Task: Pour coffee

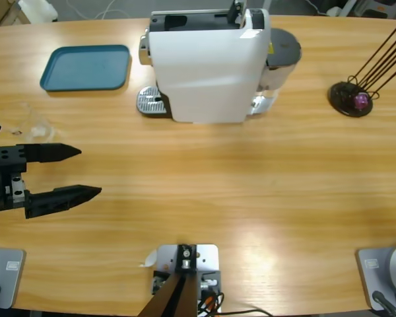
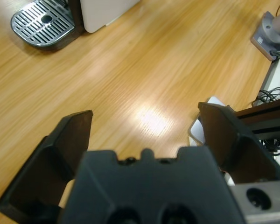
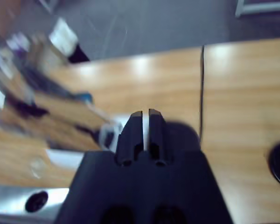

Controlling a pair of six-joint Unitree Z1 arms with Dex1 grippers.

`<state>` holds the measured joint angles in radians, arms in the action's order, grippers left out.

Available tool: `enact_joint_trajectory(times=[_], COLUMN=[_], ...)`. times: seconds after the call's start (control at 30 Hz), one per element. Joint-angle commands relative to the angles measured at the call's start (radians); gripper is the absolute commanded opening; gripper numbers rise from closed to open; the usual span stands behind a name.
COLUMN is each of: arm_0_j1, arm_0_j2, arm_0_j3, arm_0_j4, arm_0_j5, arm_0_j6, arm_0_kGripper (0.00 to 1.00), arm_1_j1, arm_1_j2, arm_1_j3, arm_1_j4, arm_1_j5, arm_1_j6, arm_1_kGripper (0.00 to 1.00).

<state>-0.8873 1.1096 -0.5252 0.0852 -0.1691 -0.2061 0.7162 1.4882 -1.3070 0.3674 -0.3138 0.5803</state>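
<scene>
A small clear glass tumbler (image 1: 35,124) stands faintly visible near the table's left edge, just beyond my left gripper's far jaw; I cannot make out coffee in it. My left gripper (image 1: 90,172) comes in from the left edge, open and holding nothing, its jaws pointing right over bare wood. The left wrist view shows this left gripper (image 2: 145,116) spread wide, with the coffee machine's metal drip grate (image 2: 42,22) ahead. The white coffee machine (image 1: 208,63) stands at the back middle. In its wrist view my right gripper (image 3: 145,115) is shut on nothing; it does not appear in the high view.
A teal tray (image 1: 86,67) lies at the back left. A black round stand (image 1: 351,99) with thin dark sticks and a purple piece sits at the back right. The drip grate (image 1: 152,102) juts from the machine's left front. The right wrist view shows blurred wood and clutter.
</scene>
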Motion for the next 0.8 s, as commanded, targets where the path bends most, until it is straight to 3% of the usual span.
enact_joint_trajectory(times=[0.03, 0.4, 0.6, 0.8], arm_0_j1=[-0.003, -0.003, -0.003, -0.002], arm_0_j2=[-0.028, -0.023, -0.025, -0.036], arm_0_j3=[0.048, 0.059, 0.063, 0.076], arm_0_j4=[-0.001, -0.001, -0.001, -0.001], arm_0_j5=[-0.016, -0.010, -0.010, -0.009], arm_0_j6=[-0.010, -0.010, -0.014, -0.021], arm_0_kGripper=[0.977, 0.977, 0.977, 0.977], arm_1_j1=[-0.013, 0.096, 0.220, 0.232], arm_1_j2=[0.168, 0.196, 0.260, 0.290], arm_1_j3=[-0.132, -0.157, -0.167, -0.172], arm_1_j4=[-0.100, -0.123, -0.124, -0.111], arm_1_j5=[0.199, 0.237, 0.206, 0.206], arm_1_j6=[-0.034, -0.039, -0.025, -0.025], arm_1_kGripper=[0.000, 0.000, 0.000, 0.000])
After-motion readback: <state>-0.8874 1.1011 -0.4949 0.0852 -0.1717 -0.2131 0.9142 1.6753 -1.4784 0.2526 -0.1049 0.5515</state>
